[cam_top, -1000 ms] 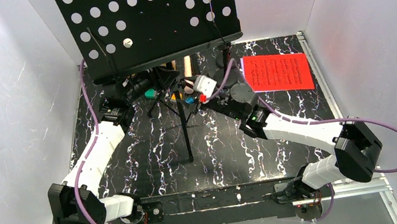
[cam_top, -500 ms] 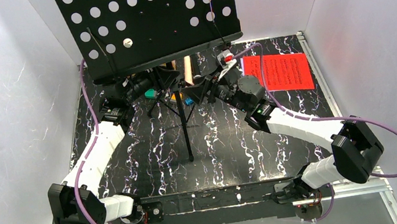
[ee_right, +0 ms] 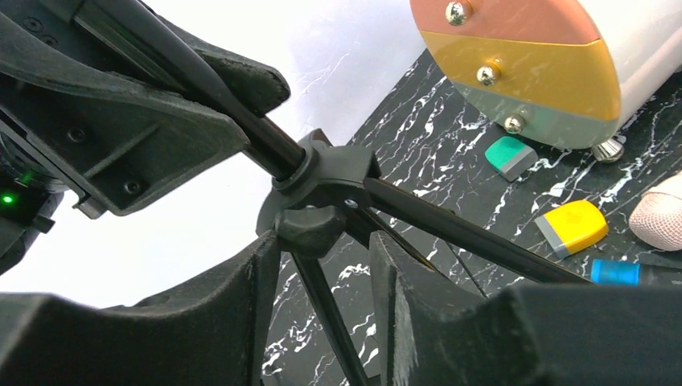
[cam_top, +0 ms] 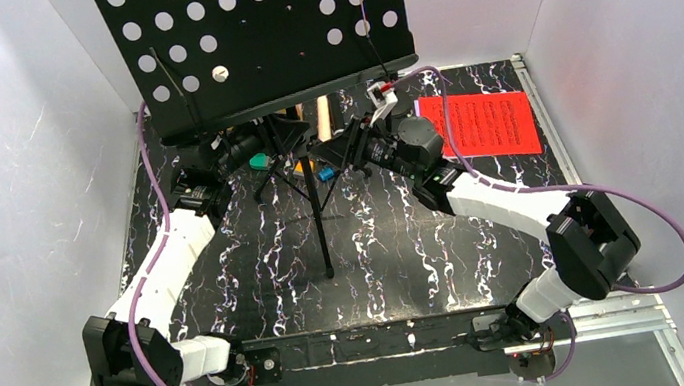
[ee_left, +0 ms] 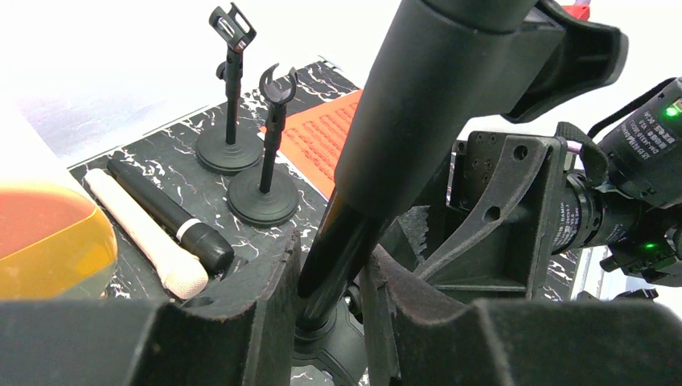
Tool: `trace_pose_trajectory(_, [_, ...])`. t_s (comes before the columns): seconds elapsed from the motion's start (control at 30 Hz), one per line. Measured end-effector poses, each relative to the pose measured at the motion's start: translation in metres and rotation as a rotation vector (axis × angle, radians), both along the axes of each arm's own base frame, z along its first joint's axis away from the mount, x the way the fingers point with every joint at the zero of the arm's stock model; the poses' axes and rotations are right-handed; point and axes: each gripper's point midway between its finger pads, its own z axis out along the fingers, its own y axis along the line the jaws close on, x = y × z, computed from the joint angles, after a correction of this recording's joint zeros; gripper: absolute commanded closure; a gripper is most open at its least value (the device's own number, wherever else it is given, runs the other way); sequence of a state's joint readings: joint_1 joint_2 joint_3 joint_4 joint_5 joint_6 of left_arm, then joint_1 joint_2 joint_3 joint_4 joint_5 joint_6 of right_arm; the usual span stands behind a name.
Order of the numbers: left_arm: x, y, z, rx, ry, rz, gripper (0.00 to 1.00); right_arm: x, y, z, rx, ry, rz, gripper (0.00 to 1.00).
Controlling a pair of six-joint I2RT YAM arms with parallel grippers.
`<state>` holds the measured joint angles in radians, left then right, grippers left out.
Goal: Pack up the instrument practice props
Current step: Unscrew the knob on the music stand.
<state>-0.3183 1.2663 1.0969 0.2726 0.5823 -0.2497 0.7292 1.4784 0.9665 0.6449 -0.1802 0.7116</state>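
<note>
Change: the right gripper [ee_right: 322, 245] has shifted only slightly under the music rack [cam_top: 265, 32]. The left arm has not shifted.
Left gripper [ee_left: 330, 277]: pinching the rack's pole [ee_left: 386, 177] low down, just above the hub.
Right gripper: fingers spread either side of the hub knob [ee_right: 310, 227], not yet clamped.
Rack: upright at the back of the table [cam_top: 376, 249], tripod legs splayed.
Advice: centre the knob between both pads before closing, then turn it while the left steadies the pole, lest the rack tip.

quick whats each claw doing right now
Left claw: closed on the music rack's pole.
Right claw: open, straddling the tripod hub knob, not clamped on it.
</note>
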Motion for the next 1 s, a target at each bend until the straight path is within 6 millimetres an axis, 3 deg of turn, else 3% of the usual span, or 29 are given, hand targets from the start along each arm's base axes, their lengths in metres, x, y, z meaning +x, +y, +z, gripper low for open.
trace_pose_trajectory(0.13, [0.0001, 0.0000, 0.0000, 0.000, 0.000, 0.000, 1.00, -0.0010, 0.0021, 0.0073, 0.018, 0.002, 0.019, 0.58])
trace_pose_trajectory(0.43, [0.0010, 0.0006, -0.0006, 0.002, -0.001, 0.004, 1.00, 0.0007, 0.0062, 0.0083, -0.018, -0.053, 0.063, 0.91])
trace_pose_trajectory(0.57, [0.0026, 0.0016, -0.0007, 0.003, -0.002, 0.012, 1.00, 0.0031, 0.0076, 0.0082, -0.072, -0.138, 0.082, 0.99])
trace_pose_trajectory(0.73, [0.0034, 0.0023, -0.0006, 0.003, -0.002, 0.017, 1.00, 0.0032, 0.0082, 0.0081, -0.205, -0.362, 0.126, 0.99])
trace_pose_trajectory(1.0, [0.0037, 0.0027, -0.0008, 0.004, -0.001, 0.021, 1.00, 0.0016, 0.0099, 0.0081, -0.572, -0.942, 0.125, 0.99])
